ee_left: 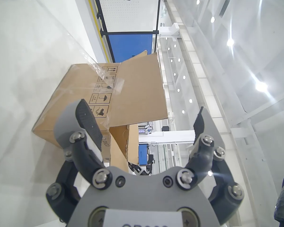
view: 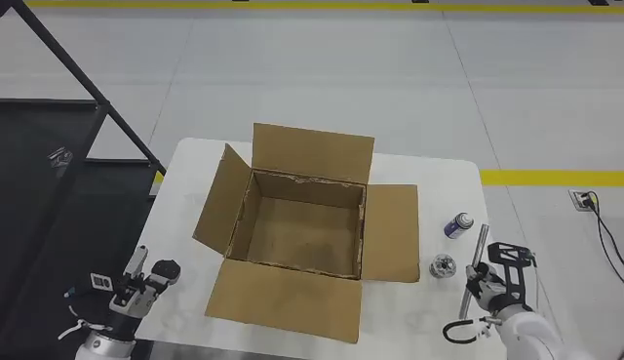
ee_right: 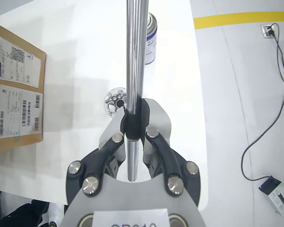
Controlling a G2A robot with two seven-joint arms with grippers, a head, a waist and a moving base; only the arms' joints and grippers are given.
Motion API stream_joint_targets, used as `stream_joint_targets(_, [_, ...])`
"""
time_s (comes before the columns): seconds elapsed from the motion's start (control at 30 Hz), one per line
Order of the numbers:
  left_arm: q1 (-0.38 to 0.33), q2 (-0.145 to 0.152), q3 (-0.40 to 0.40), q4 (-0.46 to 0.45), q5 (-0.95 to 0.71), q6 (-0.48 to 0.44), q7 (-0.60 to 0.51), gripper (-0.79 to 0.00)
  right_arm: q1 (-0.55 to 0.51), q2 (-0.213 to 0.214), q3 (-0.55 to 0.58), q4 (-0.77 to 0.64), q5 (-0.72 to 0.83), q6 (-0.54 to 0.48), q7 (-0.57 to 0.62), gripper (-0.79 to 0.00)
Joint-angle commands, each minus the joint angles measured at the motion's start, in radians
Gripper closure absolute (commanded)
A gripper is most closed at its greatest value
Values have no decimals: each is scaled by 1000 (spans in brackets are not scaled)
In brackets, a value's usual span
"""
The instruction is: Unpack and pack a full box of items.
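The right gripper (ee_right: 133, 121) was clamped near the middle of a polished steel rod (ee_right: 135, 36), above the table (ee_right: 85, 36) beside the open box (view: 312, 153). The rod looked stiff, probably heavy and slippery, and better gripped mid-length.

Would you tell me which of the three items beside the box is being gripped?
The metal rod, clamped in the right gripper; the spray can and round metal part sit free.

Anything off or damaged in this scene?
Minor: a strip of clear tape hangs loose from the side of the brown cardboard box, peeled up. Otherwise the blue-and-white spray can stands upright and the right gripper holds the shiny steel rod squarely.
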Motion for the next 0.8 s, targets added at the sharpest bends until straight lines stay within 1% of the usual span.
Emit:
stream_joint_targets(0.0, [5, -1, 6, -6, -8, 1, -3, -785, 27, 6, 18, 65, 11, -26, -18, 0])
stream_joint_targets(0.13, [5, -1, 6, -6, -8, 1, -3, -785, 71, 15, 39, 147, 19, -42, -32, 0])
stream_joint_targets(0.37, [5, -1, 6, -6, -8, 1, -3, -785, 150, 33, 57, 271, 38, -74, 3, 0])
stream_joint_targets(0.47, [5, -1, 6, -6, -8, 1, -3, -785, 181, 41, 70, 326, 46, -96, -4, 0])
stream_joint_targets(0.77, [5, -1, 6, -6, -8, 1, -3, -785, 208, 56, 57, 386, 35, -89, -16, 0])
